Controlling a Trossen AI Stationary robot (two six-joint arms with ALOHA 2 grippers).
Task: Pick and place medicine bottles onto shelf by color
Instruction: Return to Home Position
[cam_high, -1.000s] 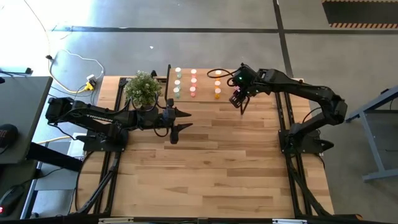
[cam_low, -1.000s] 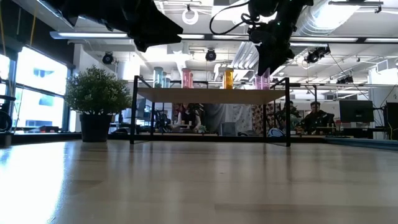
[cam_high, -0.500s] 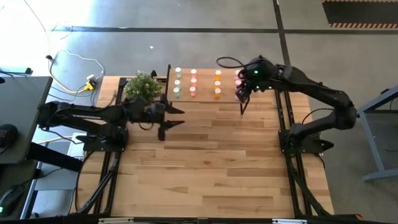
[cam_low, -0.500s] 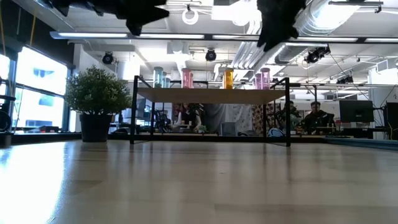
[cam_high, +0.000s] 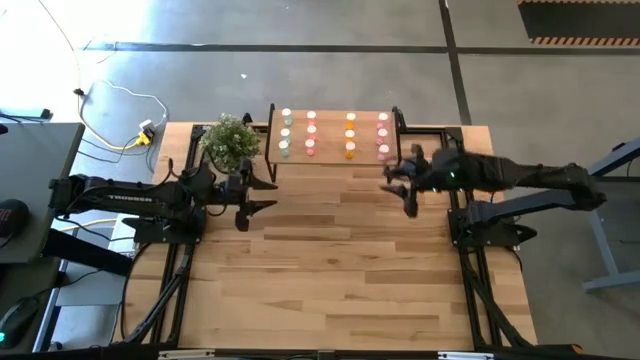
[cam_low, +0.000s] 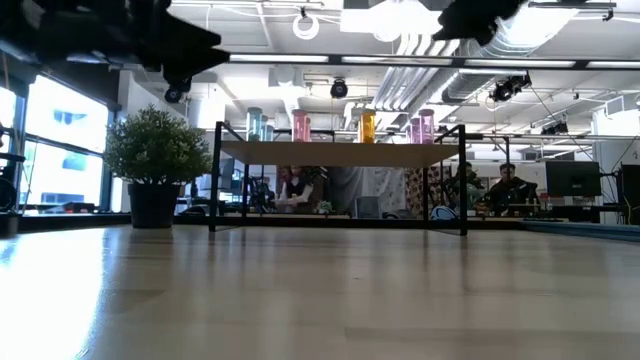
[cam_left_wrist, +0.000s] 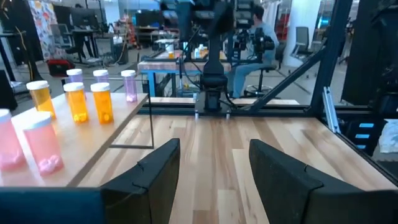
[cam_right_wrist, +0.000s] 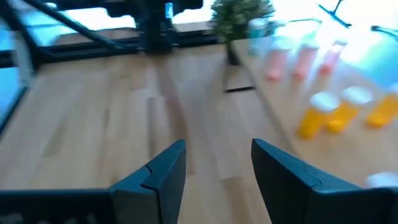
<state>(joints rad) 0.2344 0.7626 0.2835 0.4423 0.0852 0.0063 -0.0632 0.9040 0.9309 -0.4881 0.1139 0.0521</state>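
The shelf (cam_high: 330, 152) stands at the table's far edge on thin black legs. The medicine bottles stand upright on its top in columns by colour: pale green (cam_high: 286, 133), pink (cam_high: 311, 133), orange (cam_high: 350, 135), magenta (cam_high: 383, 137). In the low view they show as green (cam_low: 255, 123), pink (cam_low: 300, 125), orange (cam_low: 367, 125) and magenta (cam_low: 421, 128). My left gripper (cam_high: 266, 192) (cam_left_wrist: 211, 165) hovers open near the shelf's left end, pointing right. My right gripper (cam_high: 392, 183) (cam_right_wrist: 217, 162) hovers open just in front of the shelf's right end, pointing left. Neither holds anything.
A green potted plant (cam_high: 230, 143) (cam_low: 155, 165) stands left of the shelf, close to my left gripper. The slatted table (cam_high: 330, 270) stretches toward the near edge in front of both arms. People sit at desks in the room beyond (cam_low: 505, 185).
My right gripper has drawn back from above the magenta column at the shelf's right end, toward the near edge and the right, and has tipped from pointing down to nearly level. My left gripper has pulled back toward the table's left edge. The bottles have stayed put.
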